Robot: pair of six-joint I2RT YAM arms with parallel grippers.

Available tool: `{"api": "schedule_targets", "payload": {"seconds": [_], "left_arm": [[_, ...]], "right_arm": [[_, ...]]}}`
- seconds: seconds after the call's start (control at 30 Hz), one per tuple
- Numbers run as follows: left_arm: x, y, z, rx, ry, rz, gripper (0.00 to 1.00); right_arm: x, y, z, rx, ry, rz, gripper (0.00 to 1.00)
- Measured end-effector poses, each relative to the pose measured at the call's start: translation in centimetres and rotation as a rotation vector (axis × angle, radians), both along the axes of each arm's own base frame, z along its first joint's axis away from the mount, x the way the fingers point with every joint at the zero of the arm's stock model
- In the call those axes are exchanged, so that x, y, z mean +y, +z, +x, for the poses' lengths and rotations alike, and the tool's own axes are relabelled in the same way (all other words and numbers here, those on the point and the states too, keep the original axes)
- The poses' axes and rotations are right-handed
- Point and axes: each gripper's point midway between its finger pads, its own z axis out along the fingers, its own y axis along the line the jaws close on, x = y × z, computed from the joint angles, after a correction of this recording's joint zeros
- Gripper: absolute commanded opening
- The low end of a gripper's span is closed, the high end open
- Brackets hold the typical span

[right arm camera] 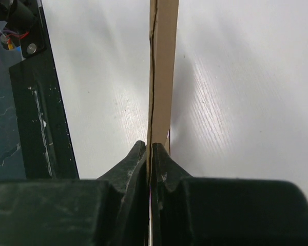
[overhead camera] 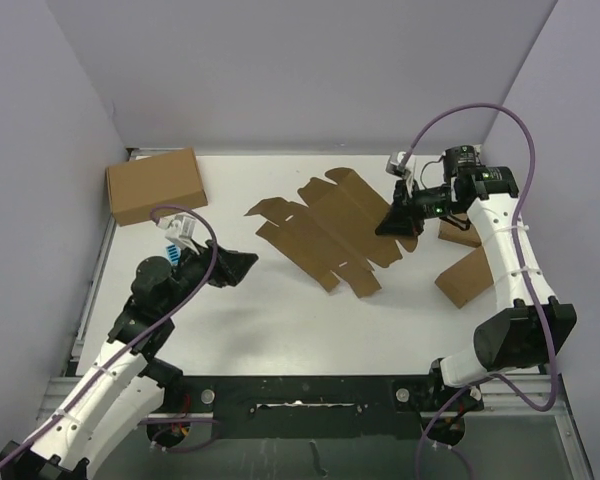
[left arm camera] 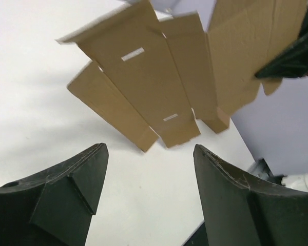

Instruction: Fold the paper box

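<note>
Over the middle of the white table [overhead camera: 280, 330], the paper box [overhead camera: 325, 235], a flat brown die-cut cardboard sheet, is pinched at its right edge by the black right gripper [overhead camera: 390, 225]. The left gripper [overhead camera: 242, 266] is spread, empty. If tugged unsupported, the thin edge may be torn or lost.

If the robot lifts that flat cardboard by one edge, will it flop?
Probably droops a bit: the paper box is a thin creased sheet, so flaps likely hinge. Likely light; the right gripper pinches just one edge.

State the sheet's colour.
The sheet is plain brown cardboard, best seen in the left wrist view.
</note>
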Motion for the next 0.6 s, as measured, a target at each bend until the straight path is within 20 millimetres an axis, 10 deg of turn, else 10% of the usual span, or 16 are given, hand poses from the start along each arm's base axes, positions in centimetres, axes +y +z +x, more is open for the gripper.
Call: {"api": "schedule_targets", "payload": {"seconds": [0.3,0.6], "left_arm": [[4.6,7.8,4.7,-0.133,0.101,0.036,0.59],[1.6,18.0,5.5,-0.398,-0.204,0.110,0.43]], "right_arm": [[0.2,3.1,-1.0,-0.110,0.081,0.011,0.00],[1.0,6.7,-2.8,-0.323,0.184,-0.054,0.00]]}}
